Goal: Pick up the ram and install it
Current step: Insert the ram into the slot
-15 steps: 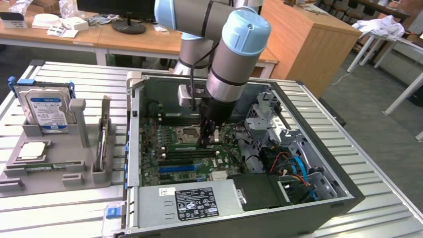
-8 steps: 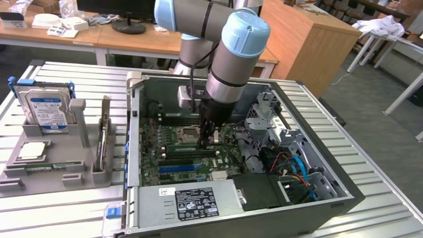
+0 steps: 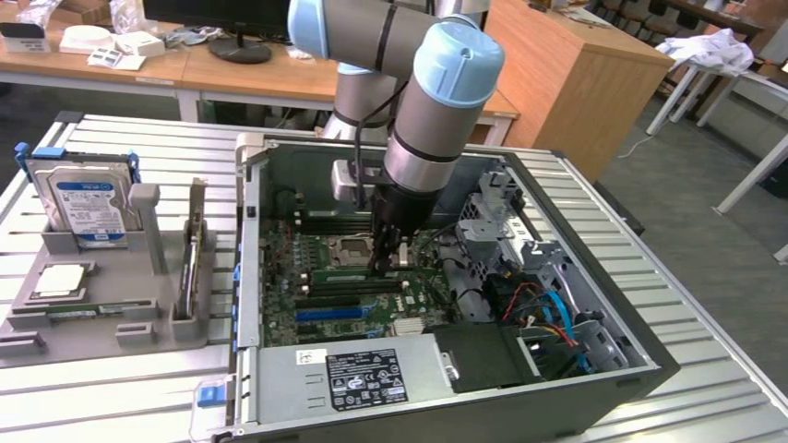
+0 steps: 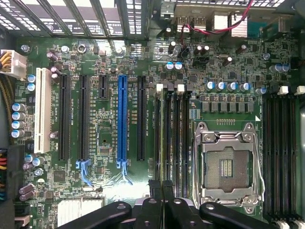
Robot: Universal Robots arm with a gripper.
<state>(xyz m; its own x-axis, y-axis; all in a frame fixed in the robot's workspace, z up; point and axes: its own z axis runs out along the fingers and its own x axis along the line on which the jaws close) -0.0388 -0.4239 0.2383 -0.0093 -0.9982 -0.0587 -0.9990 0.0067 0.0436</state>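
Note:
The ram (image 3: 339,274) is a thin green stick standing on edge low over the black memory slots (image 4: 178,138), beside the empty CPU socket (image 3: 351,247). My gripper (image 3: 389,263) reaches down into the open computer case and its fingers are closed on the stick's end. In the wrist view the gripper (image 4: 163,191) shows its dark fingers (image 4: 155,210) pressed close together. The stick (image 4: 160,138) appears there edge-on as a thin line along one of the black memory slots. Whether it sits in the slot or hovers just above it, I cannot tell.
The case walls (image 3: 253,277) surround the motherboard. A power supply (image 3: 357,374) fills the near end, and a drive cage (image 3: 493,217) and loose cables (image 3: 548,314) lie toward the exterior view's right. A grey parts tray (image 3: 148,323) with a hard drive (image 3: 87,198) stands outside on the left.

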